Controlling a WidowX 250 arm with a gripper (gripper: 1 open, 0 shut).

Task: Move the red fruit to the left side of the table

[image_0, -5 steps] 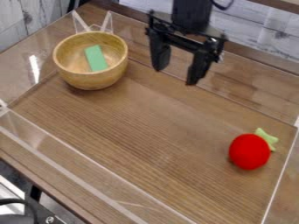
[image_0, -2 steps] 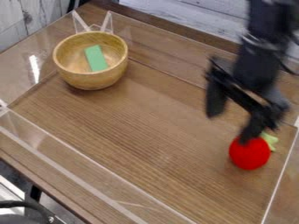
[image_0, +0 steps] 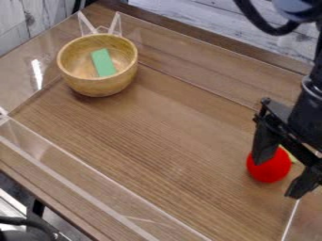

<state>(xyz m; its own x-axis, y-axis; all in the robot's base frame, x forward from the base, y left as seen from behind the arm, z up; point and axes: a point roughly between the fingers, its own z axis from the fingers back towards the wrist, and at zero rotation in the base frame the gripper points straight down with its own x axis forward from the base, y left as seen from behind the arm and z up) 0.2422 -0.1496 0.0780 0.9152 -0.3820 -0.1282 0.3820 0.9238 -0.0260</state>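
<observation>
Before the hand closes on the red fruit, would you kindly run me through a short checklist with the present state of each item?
1. Hand open: ok, fingers spread.
2. Hand over the red fruit: ok, fingers flank it.
3. Fruit untouched on the table: cannot tell, the fingers hide any contact.
4. Low enough to grip: cannot tell from this one view.
5. Leftward path free: ok, bare wood ahead; the wooden bowl with the green block sits far left at the back.
</observation>
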